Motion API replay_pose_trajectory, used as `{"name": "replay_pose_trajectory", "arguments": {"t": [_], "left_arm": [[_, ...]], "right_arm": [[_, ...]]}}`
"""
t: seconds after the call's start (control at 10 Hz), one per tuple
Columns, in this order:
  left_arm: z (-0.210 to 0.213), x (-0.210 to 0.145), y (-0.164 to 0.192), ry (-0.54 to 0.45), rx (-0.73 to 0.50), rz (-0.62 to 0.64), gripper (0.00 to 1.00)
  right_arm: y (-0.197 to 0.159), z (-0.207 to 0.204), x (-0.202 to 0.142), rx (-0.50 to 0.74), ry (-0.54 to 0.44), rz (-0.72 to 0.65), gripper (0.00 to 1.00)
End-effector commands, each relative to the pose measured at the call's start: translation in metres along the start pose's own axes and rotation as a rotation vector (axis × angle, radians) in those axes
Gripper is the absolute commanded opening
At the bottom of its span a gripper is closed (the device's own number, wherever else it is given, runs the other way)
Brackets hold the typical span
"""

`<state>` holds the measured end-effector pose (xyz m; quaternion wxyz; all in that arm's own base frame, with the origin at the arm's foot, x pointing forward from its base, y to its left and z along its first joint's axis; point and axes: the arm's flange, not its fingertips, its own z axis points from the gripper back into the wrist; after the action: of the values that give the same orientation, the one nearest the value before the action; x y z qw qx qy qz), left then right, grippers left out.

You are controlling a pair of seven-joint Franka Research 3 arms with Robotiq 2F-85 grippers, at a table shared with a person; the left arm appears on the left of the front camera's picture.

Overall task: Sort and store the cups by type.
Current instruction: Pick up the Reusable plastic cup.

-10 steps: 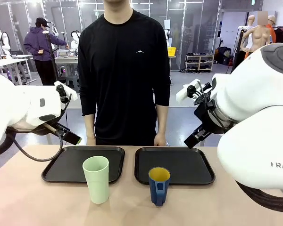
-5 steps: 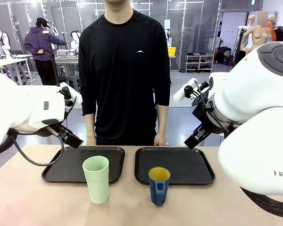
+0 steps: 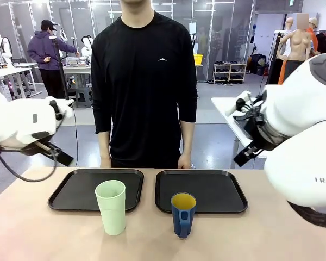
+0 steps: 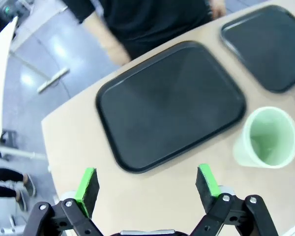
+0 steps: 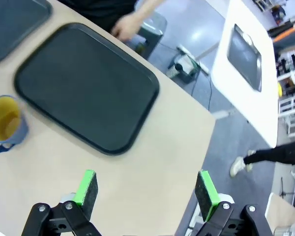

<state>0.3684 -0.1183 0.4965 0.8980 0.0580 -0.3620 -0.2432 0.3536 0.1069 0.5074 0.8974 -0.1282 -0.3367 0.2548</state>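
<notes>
A tall pale green cup (image 3: 111, 206) stands upright on the table in front of the left black tray (image 3: 81, 190). A shorter dark blue mug (image 3: 182, 214) with a yellow inside stands in front of the right black tray (image 3: 217, 190), its handle toward me. The left wrist view has the green cup (image 4: 266, 138) at the right and my left gripper (image 4: 146, 186) open high above the table near a tray (image 4: 169, 103). My right gripper (image 5: 146, 191) is open too, high over the table edge, with the mug (image 5: 5, 123) at the far left beside a tray (image 5: 88, 88).
A person in a black top (image 3: 144, 81) stands at the far side of the table, hands at the table edge behind the trays. Both white arms are raised at the picture's sides. Both trays hold nothing.
Both arms have swung outward, away from the middle: the left arm toward the left edge, the right arm toward the right. The cups and trays have not moved.
</notes>
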Motion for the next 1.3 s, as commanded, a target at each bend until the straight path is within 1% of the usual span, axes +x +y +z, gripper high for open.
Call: {"name": "replay_pose_trajectory", "arguments": {"t": [0.0,0.2,0.3,0.5,0.7,1.0,1.1,1.2], "left_arm": [[-0.033,-0.049,0.028,0.037,0.047,0.137,1.0],[-0.069,-0.073,0.074,0.086,0.062,0.263,1.0],[-0.083,-0.081,0.088,0.101,0.088,0.289,1.0],[-0.097,-0.086,0.102,0.098,0.096,0.305,1.0],[-0.101,-0.083,0.106,0.106,0.096,0.309,1.0],[-0.105,-0.082,0.109,0.099,0.087,0.309,1.0],[-0.105,-0.082,0.109,0.093,0.079,0.306,1.0],[-0.101,-0.084,0.112,0.121,0.073,0.299,1.0]], "right_arm": [[-0.014,-0.038,-0.021,-0.029,0.027,-0.057,1.0],[-0.041,-0.086,-0.029,0.006,0.066,-0.057,1.0],[-0.049,-0.107,-0.033,0.029,0.073,-0.066,1.0],[-0.057,-0.135,-0.04,0.06,0.106,-0.098,1.0],[-0.059,-0.142,-0.041,0.067,0.135,-0.115,1.0],[-0.061,-0.142,-0.037,0.047,0.133,-0.139,1.0],[-0.059,-0.144,-0.041,0.067,0.135,-0.118,1.0],[-0.059,-0.144,-0.041,0.067,0.135,-0.118,1.0]]}}
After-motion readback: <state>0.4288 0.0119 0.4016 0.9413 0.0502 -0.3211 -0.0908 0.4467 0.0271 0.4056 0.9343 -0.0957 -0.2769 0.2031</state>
